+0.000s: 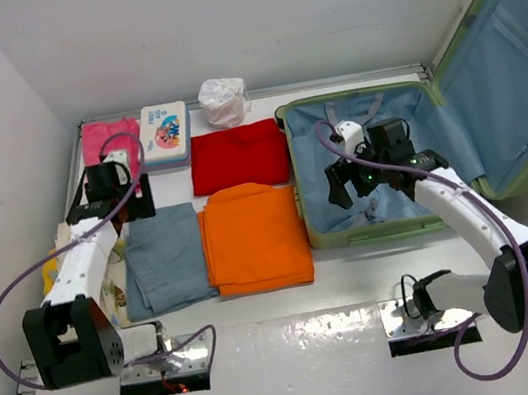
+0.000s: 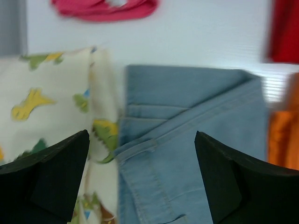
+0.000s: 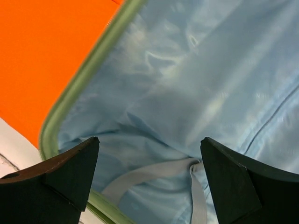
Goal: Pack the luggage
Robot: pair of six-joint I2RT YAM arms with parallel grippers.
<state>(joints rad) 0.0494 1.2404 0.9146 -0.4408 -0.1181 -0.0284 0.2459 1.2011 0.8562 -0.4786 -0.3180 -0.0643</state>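
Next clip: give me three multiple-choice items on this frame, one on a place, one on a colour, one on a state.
1. The right tool hangs: A over the luggage lining; B left of it, outside; C behind its lid.
2. The folded garment between the jeans and the luggage is: A green; B black; C orange.
3. The luggage is: A zipped shut; B open, lid raised; C upside down.
Key: A, the right wrist view shows blue lining below the tool; C, the top view shows it orange; B, the lining is exposed.
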